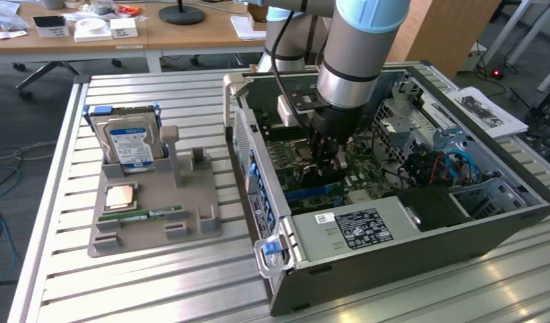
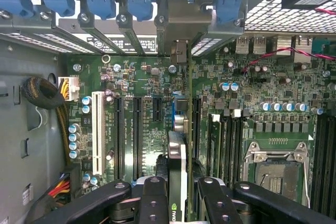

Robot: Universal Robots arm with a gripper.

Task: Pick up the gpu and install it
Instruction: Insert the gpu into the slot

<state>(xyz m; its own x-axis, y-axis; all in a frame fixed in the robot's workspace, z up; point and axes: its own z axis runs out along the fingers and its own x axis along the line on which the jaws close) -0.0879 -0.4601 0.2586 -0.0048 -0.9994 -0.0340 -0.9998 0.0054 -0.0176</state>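
Item 1: tool [image 2: 178, 195], one, inside the case [image 1: 392, 229], clamped on the gpu [image 2: 177, 166].
Item 2: gpu, one, held edge-on over the motherboard [image 2: 252, 82] in the case, bracket toward the case's rear wall. I cannot tell whether it is seated. I judge it needs holding upright, its edge lined over the slot, then an even, straight press.
Outside the case, on the bench [image 1: 167, 296]: one tray [image 1: 149, 233], one RAM stick [image 1: 153, 215], one CPU [image 1: 122, 196], one hard drive [image 1: 126, 142].

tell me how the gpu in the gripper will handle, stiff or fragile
Probably stiff: the gpu stands straight, edge-on, in the gripper. Likely fragile: a thin card. Held by one edge, it could tilt against the motherboard.
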